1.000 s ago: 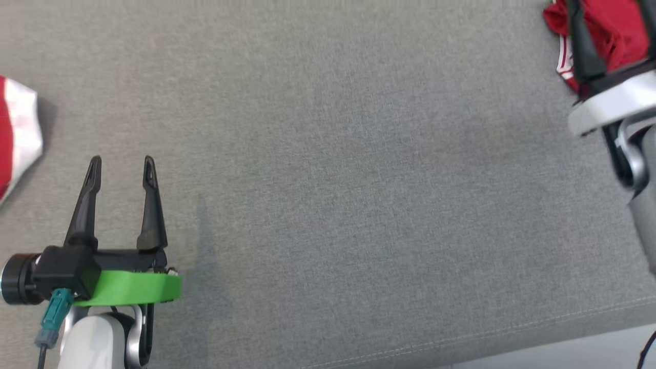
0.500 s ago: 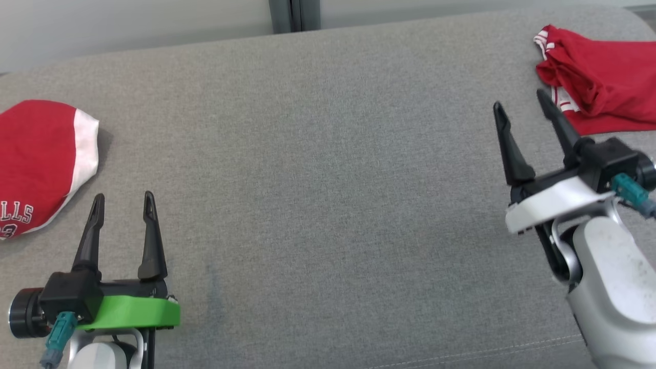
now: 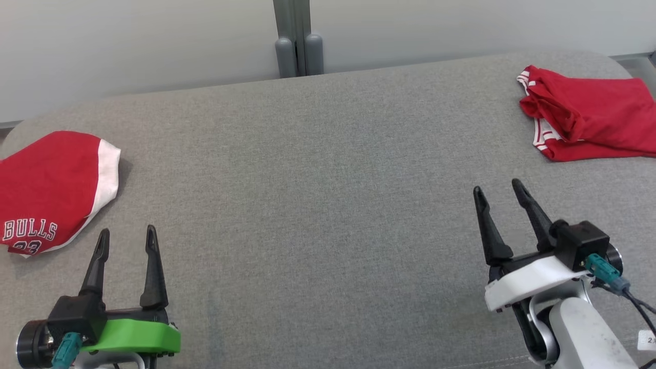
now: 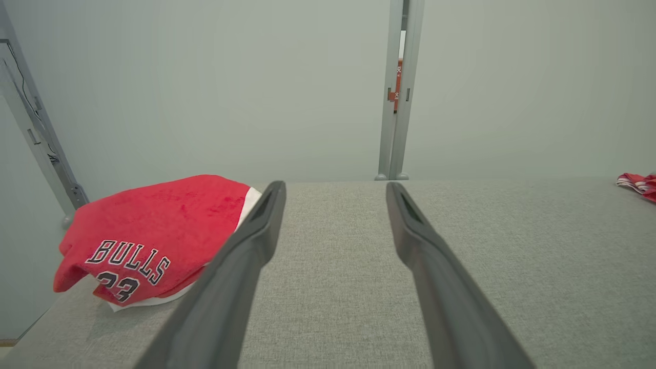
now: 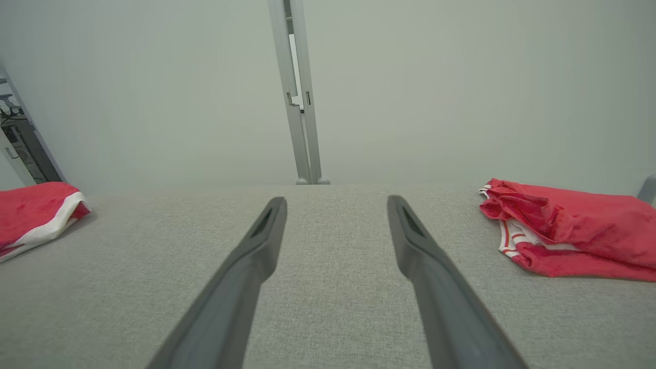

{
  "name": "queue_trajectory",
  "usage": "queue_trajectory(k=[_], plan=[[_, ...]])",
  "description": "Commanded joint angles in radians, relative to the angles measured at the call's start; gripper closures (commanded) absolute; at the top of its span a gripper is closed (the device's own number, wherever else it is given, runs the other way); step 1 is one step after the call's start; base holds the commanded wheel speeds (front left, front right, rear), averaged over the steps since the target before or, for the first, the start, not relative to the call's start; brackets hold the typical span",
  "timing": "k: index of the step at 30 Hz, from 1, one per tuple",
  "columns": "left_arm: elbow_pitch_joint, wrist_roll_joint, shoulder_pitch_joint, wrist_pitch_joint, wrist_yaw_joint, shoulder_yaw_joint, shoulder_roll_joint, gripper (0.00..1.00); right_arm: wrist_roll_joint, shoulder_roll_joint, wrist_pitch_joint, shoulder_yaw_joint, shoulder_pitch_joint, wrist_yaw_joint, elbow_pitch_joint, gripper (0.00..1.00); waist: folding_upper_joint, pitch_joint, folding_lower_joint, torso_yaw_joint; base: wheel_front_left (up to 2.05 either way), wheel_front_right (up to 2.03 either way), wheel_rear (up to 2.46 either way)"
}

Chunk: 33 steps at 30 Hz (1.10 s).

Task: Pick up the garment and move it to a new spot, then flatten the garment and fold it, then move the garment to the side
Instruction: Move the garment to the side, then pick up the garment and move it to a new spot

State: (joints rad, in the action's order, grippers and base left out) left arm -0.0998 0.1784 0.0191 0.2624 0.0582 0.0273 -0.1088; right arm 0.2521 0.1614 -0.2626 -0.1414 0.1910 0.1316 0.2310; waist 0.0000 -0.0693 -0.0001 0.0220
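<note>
Legend: my left gripper (image 3: 127, 231) and right gripper (image 3: 496, 186) are both wide open and empty over the grey fabric table (image 3: 318, 205). A crumpled red garment (image 3: 589, 113) lies at the table's far right. A folded red Bulls jersey (image 3: 46, 189) lies at its left edge.

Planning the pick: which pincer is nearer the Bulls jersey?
Left. The left pincer sits just right of the Bulls jersey, not touching; the right pincer is far off to its right.

Grey fabric bench (image 3: 328, 205), red Bulls jersey (image 3: 46, 189) left, crumpled red garment (image 3: 589, 113) right.
</note>
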Motion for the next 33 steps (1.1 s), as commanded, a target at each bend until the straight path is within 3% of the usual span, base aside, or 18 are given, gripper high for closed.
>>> queue_trajectory(k=[1, 12, 33], plan=[[-0.005, 0.004, -0.018, 0.003, 0.004, 0.004, 0.002, 0.00, -0.006, -0.010, -0.003, 0.002, -0.029, -0.002, -0.008, 0.00, 0.0000, 0.023, 0.0001, -0.003, 0.00, 0.00, 0.00], [-0.036, 0.017, -0.064, 0.003, 0.007, 0.018, -0.002, 0.00, -0.025, -0.067, -0.003, 0.027, -0.138, -0.002, -0.032, 0.00, 0.0000, 0.069, 0.0001, -0.017, 0.00, 0.00, 0.00], [-0.055, 0.030, -0.075, 0.003, 0.001, 0.004, -0.008, 0.00, -0.049, -0.094, -0.003, 0.049, -0.169, -0.002, -0.025, 0.00, 0.0000, 0.084, 0.0001, -0.015, 0.00, 0.00, 0.00]])
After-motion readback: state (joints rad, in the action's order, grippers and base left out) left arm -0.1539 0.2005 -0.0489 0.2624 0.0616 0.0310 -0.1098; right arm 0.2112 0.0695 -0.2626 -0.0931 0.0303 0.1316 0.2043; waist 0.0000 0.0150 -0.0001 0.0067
